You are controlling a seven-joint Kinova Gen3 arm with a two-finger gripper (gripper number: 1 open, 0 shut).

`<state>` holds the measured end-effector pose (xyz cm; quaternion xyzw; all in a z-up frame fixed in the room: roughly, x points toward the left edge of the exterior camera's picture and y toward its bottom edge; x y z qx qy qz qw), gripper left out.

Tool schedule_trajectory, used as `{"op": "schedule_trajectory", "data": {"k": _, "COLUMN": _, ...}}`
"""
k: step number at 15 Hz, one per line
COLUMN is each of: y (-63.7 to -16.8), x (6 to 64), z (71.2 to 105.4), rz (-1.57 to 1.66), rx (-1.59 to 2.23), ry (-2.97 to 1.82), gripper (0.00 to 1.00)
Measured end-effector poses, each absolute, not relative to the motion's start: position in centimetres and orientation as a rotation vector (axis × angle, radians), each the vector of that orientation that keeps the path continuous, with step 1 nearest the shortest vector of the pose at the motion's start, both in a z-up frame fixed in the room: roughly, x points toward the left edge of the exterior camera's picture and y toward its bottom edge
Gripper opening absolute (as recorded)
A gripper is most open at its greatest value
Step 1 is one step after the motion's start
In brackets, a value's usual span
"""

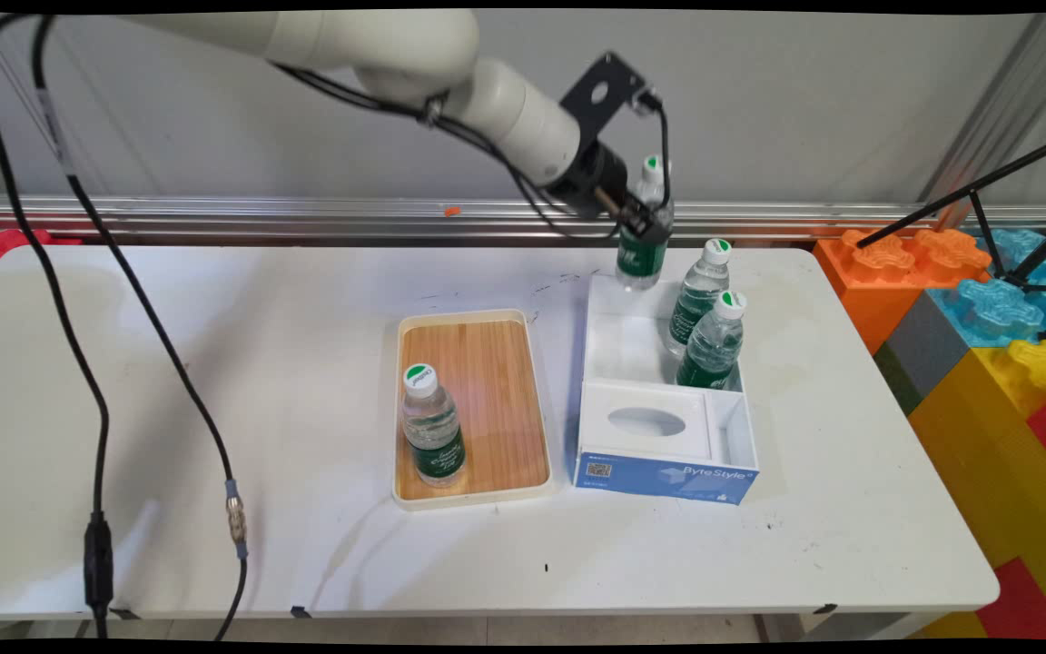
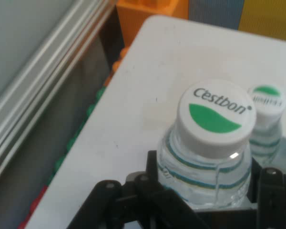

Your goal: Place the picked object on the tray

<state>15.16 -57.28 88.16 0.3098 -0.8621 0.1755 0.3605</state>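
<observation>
My gripper (image 1: pixel 643 221) is shut on a small water bottle (image 1: pixel 645 238) with a green label and a white, green-marked cap, held at the far end of the white open box (image 1: pixel 609 354); whether its base still rests in the box I cannot tell. In the hand view the held bottle (image 2: pixel 210 143) fills the lower middle, between the fingers (image 2: pixel 269 195), with its cap lettered "Cestbon". Two more bottles (image 1: pixel 698 292) (image 1: pixel 714 341) stand inside the box on its right side. Another bottle (image 1: pixel 432 425) stands upright on the wooden tray (image 1: pixel 487 381), at its near left corner.
The box's near end has a blue "Byte Style" front (image 1: pixel 668 477) and an oval-holed insert. Big coloured foam blocks (image 1: pixel 986 336) and a tripod leg (image 1: pixel 968 195) stand right of the table. Black cables (image 1: pixel 101 436) hang at the left. A metal rail (image 1: pixel 214 218) runs along the wall.
</observation>
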Motion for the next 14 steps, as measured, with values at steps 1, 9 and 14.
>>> {"op": "schedule_trajectory", "data": {"k": 1, "y": -57.2, "x": 15.2, "z": 89.4, "rz": 0.457, "rx": 0.808, "ry": -2.217, "gripper": 0.0}}
{"op": "schedule_trajectory", "data": {"k": 9, "y": -55.1, "x": 18.3, "z": 96.5, "rz": 0.477, "rx": 0.915, "ry": -2.25, "gripper": 0.0}}
{"op": "schedule_trajectory", "data": {"k": 14, "y": -52.5, "x": 22.1, "z": 97.4, "rz": 0.429, "rx": 0.957, "ry": -2.3, "gripper": 0.0}}
